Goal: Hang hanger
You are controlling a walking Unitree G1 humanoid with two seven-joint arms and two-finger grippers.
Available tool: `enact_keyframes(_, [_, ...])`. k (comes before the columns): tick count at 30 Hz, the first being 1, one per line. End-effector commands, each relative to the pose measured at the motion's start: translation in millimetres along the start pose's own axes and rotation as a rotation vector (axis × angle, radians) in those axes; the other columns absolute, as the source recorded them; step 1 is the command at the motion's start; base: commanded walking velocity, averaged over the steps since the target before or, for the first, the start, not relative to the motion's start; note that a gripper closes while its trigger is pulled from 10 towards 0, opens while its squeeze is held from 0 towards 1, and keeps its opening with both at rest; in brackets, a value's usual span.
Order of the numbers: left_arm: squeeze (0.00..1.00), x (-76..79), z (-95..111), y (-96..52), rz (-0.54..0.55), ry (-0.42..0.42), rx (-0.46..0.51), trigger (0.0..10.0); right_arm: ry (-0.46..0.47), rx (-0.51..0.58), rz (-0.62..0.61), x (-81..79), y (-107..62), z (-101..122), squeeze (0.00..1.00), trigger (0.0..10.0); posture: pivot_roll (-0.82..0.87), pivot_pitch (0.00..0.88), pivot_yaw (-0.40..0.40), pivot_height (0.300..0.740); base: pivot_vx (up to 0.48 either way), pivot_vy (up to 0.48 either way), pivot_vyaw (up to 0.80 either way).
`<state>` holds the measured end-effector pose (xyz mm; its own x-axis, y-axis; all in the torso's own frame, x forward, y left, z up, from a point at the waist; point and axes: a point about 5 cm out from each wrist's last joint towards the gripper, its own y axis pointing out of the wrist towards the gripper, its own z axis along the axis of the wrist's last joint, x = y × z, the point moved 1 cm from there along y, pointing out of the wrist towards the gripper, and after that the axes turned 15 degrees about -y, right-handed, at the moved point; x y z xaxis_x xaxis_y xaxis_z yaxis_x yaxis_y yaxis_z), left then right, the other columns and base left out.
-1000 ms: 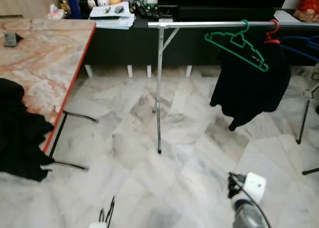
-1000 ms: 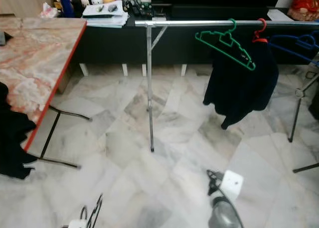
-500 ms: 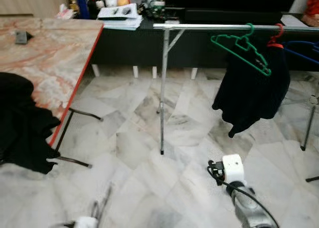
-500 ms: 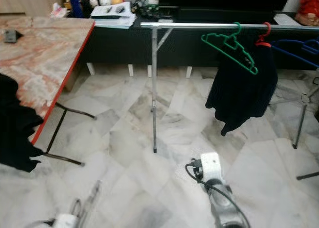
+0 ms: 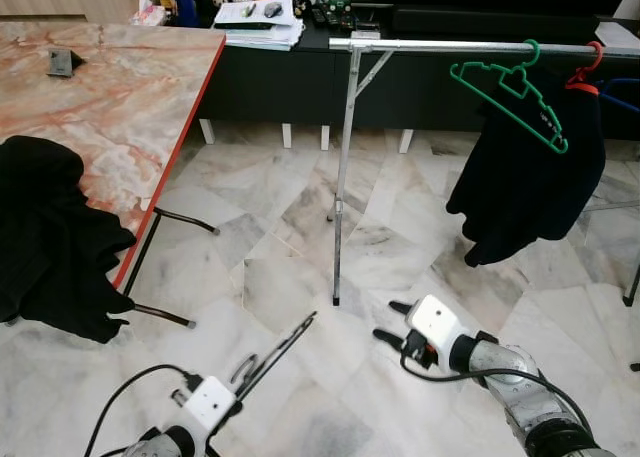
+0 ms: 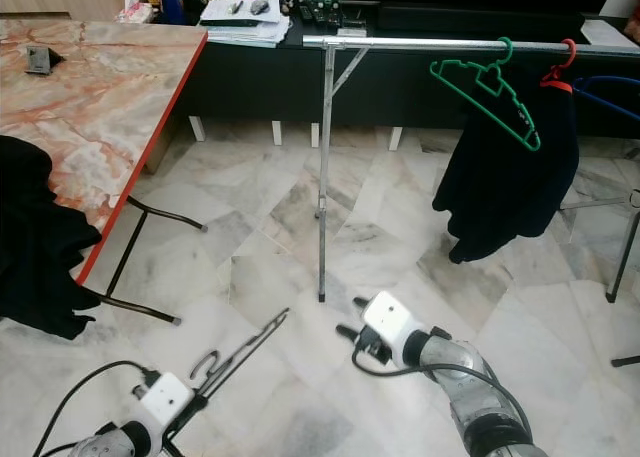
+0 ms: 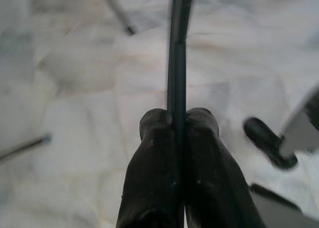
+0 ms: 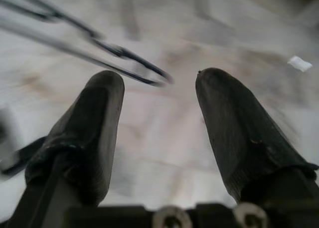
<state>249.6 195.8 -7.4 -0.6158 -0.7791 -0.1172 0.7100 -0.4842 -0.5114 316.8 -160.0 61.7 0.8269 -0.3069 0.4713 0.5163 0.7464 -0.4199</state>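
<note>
We judge the carrying step in hand: our left end effector (image 5: 232,390) is clamped on a dark hanger (image 5: 275,346) low over the floor, our right end effector (image 5: 392,320) gapes empty nearby, and next the hanger must be handed to our right end effector before being lifted onto the rail (image 5: 440,46) well ahead and above.
</note>
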Motion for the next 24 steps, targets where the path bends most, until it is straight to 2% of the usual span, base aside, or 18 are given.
enact_keyframes(1, [0.00,2.1,-2,-6.4,-0.091,0.066,-0.048,10.0,-0.008,0.020,0.111,-5.1,-6.3,0,0.00,10.0,0.05,0.124,-0.026,0.740,0.000,0.000,0.00])
enact_keyframes(4, [0.00,2.4,17,-9.2,-0.191,0.131,-0.028,10.0,-0.021,0.046,0.223,-4.2,-11.8,5,0.00,10.0,0.05,0.119,-0.030,0.740,0.000,0.000,0.00])
enact_keyframes(5, [0.00,2.4,17,-9.2,-0.191,0.131,-0.028,10.0,-0.021,0.046,0.223,-4.2,-11.8,5,0.00,10.0,0.05,0.119,-0.030,0.740,0.000,0.000,0.00])
enact_keyframes(7, [0.00,3.3,32,-9.9,-0.237,0.159,-0.009,10.0,-0.023,0.079,0.300,-5.4,-14.0,11,0.00,10.0,0.05,0.110,-0.032,0.740,0.000,0.000,0.00])
enact_keyframes(10, [0.00,4.4,40,-10.2,-0.261,0.176,-0.003,10.0,-0.024,0.090,0.331,-6.0,-14.5,13,0.00,10.0,0.05,0.108,-0.032,0.740,0.000,0.000,0.00])
enact_keyframes(11, [0.00,8.9,48,-10.5,-0.314,0.236,-0.029,10.0,-0.030,0.091,0.354,-7.1,-11.8,14,0.00,10.0,0.05,0.108,-0.032,0.740,0.000,0.000,0.00])
enact_keyframes(12, [0.00,10.4,50,-10.7,-0.330,0.256,-0.039,10.0,-0.030,0.091,0.357,-7.4,-10.4,15,0.00,10.0,0.05,0.108,-0.032,0.740,0.000,0.000,0.00])
enact_keyframes(18, [0.00,20.9,73,-11.7,-0.416,0.330,-0.031,10.0,-0.033,0.170,0.425,-17.4,-0.8,28,0.00,10.0,0.06,0.115,-0.036,0.740,0.000,0.000,0.00])
enact_keyframes(24, [0.00,19.3,84,-10.6,-0.446,0.385,-0.054,10.0,-0.020,0.188,0.495,-27.3,3.1,31,0.00,10.0,0.07,0.130,-0.040,0.740,0.000,0.000,0.00])
